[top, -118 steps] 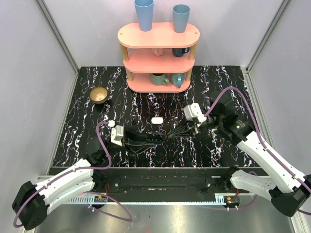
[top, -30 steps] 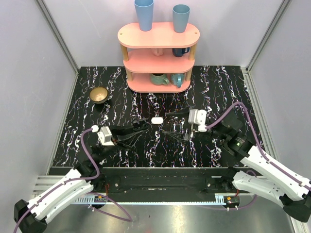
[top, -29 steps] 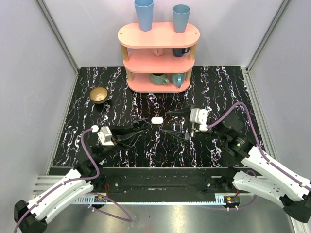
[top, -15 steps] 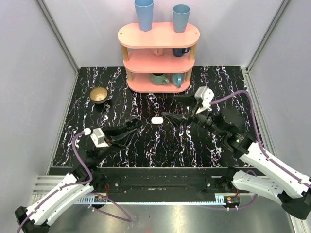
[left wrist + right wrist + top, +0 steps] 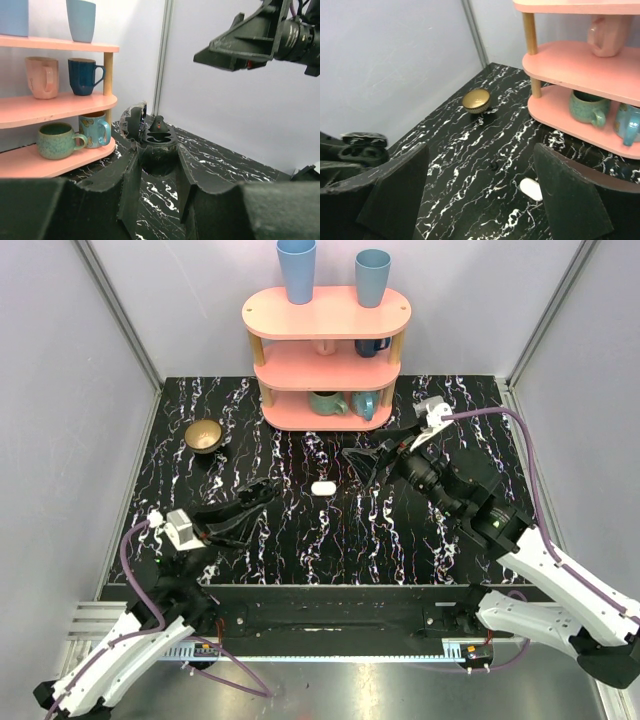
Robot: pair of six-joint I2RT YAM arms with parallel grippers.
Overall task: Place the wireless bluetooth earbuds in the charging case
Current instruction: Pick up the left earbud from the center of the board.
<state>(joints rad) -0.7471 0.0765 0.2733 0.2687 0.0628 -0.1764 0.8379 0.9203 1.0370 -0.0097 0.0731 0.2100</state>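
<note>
Charging case (image 5: 323, 487) is seen held open in the left gripper, above the marble table (image 5: 450, 550). It's probably light and slippery, so best pinched across its narrow sides. Right gripper (image 5: 480, 155) is spread wide and empty, left gripper (image 5: 156, 150) is shut on the case, earbuds aren't spotted

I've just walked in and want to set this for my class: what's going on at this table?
The left gripper is shut on a small dark open-lidded charging case and holds it above the black marble table. The right gripper is open and empty, up near the pink shelf. The white oval object lies on the table between them, and neither gripper is touching it. No earbuds can be made out.
</note>
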